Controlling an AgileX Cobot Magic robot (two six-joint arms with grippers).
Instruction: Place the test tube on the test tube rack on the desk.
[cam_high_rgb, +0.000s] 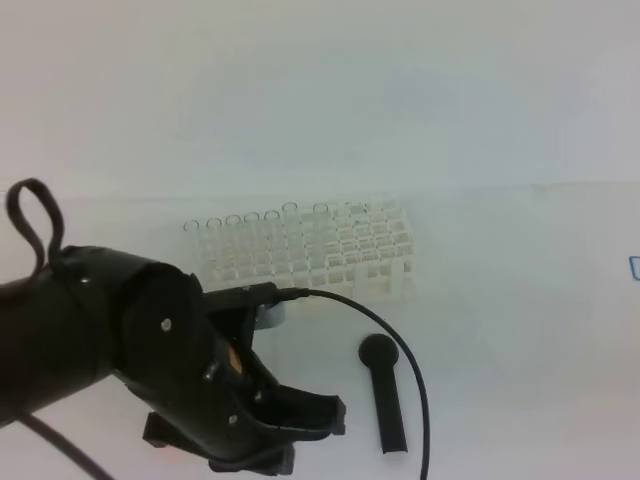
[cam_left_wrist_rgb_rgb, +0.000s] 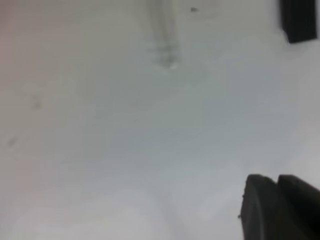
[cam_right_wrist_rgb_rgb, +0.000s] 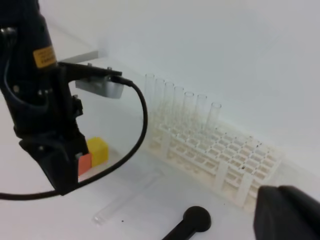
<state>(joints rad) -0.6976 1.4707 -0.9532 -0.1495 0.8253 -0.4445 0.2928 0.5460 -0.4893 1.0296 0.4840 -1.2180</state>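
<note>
White desk (cam_high_rgb: 520, 330) under everything. Test tube rack (cam_high_rgb: 340, 250) near back wall, white lattice, a row of clear tubes standing along its far side. Test tube (cam_right_wrist_rgb_rgb: 127, 197) lying flat on desk, in front of rack, just left of black round-headed tool (cam_high_rgb: 385, 390); apart from both claws. Seen blurred in left wrist view too (cam_left_wrist_rgb_rgb: 165, 45). Left gripper (cam_high_rgb: 290, 425) low over desk, front left, jaws closed, nothing between them. Yellow sticker (cam_right_wrist_rgb_rgb: 44, 56) on left arm, print too small to read. Yellow block (cam_right_wrist_rgb_rgb: 99, 150) and orange block (cam_right_wrist_rgb_rgb: 84, 163) beside left arm. Right gripper (cam_right_wrist_rgb_rgb: 287, 212) only a dark corner in its own view; closed, nothing visibly held. No other legible writing.
</note>
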